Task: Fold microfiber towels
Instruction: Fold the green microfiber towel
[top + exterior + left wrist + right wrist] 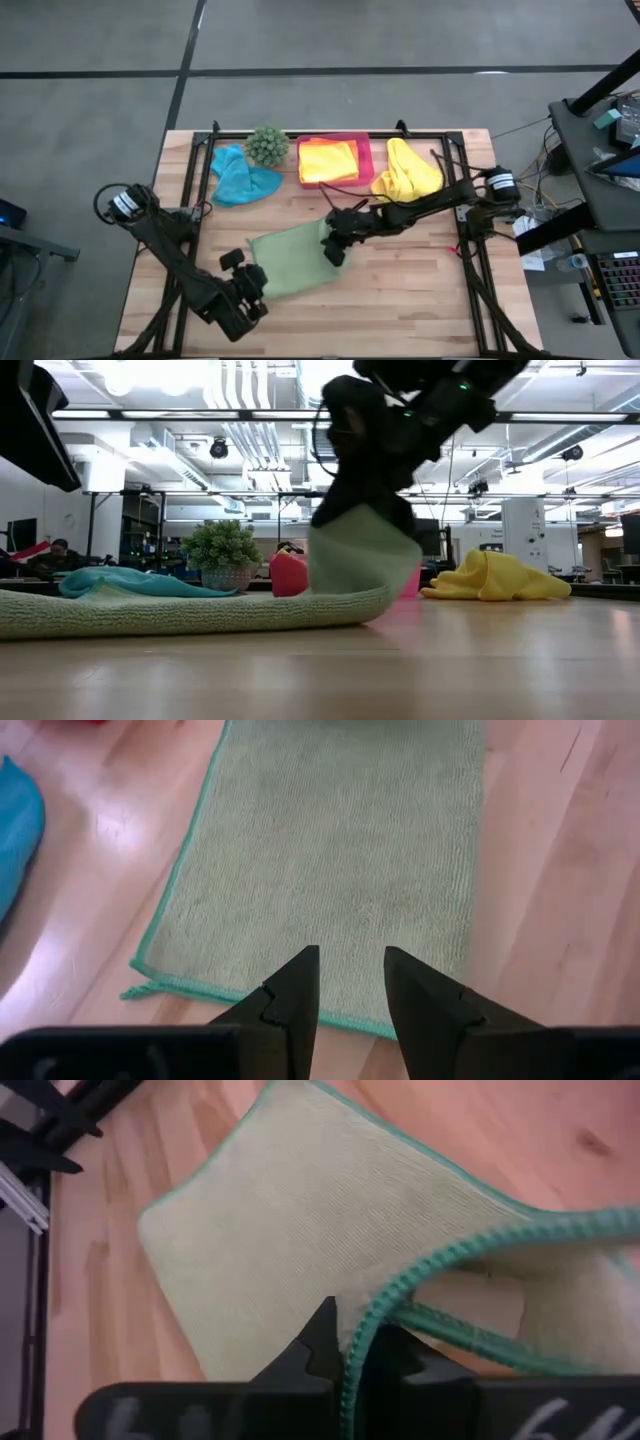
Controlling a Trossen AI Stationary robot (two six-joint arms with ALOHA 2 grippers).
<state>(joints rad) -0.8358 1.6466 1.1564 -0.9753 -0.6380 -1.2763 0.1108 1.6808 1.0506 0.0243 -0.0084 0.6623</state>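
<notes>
At centre frame in the high view, the green towel [290, 258] is being pinched at its right edge by the right fingers [333, 243], closed on the hem. The left fingers [350, 982], parted and empty, are being held over the opposite end. The lifted edge should be carried across squarely, hems aligned, on the counter [400, 290].

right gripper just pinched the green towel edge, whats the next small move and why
Probably carry that edge up and across toward the left gripper. The right gripper is shut on the green towel's edge, already raised in the low view, while the rest lies flat and the left gripper waits open at the opposite edge.
</notes>
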